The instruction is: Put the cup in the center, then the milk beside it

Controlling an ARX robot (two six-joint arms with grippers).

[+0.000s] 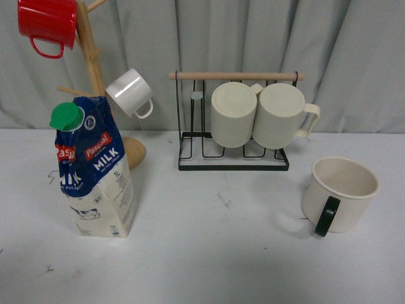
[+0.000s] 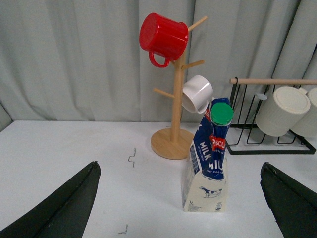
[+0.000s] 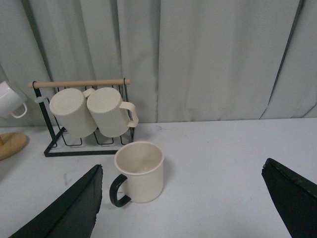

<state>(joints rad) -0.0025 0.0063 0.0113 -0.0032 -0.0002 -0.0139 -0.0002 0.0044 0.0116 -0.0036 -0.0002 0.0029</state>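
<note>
Both grippers gape wide and empty: left gripper facing the milk carton, left on the table; right gripper facing the black-handled cup, far right. Step 1 awaits: right gripper must grasp that cup.

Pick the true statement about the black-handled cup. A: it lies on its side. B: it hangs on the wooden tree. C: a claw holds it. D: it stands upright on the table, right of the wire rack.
D: the cup stands mouth-up on the table, to the right of the rack.
</note>
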